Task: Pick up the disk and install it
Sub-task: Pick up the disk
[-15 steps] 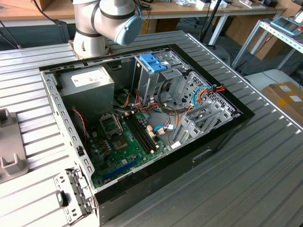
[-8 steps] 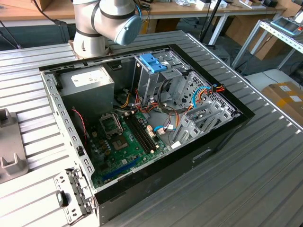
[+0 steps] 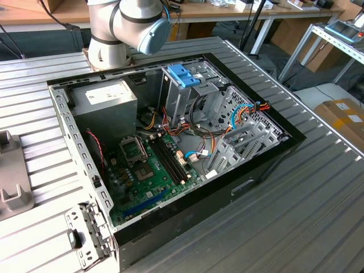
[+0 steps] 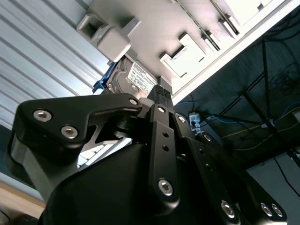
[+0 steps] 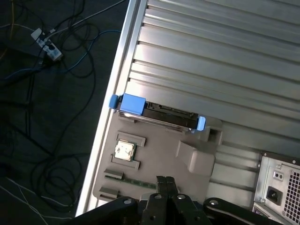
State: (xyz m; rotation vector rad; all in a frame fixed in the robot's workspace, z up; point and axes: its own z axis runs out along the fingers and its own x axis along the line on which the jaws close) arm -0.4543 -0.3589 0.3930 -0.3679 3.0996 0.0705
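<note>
Well, the ribbed table [image 5: 211, 47] bears the disk [image 5: 159, 115] — cables [image 5: 47, 140] litter the floor [image 5: 18, 101].

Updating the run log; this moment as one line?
claw: shut, empty | disk: on edge in grey holder, not gripped | computer case: open

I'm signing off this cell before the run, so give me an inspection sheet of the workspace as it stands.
Surface: ribbed metal table carrying an open computer case.
Job's things: disk standing on edge in the grey tray, not gripped.
Clutter: chip in the tray; metal bracket beside the case.
Grippers: pincer shut, empty, apart from the disk.
Cables: coloured wires inside the case; loose cords on the floor.
Surroundings: cardboard box, workbench.
</note>
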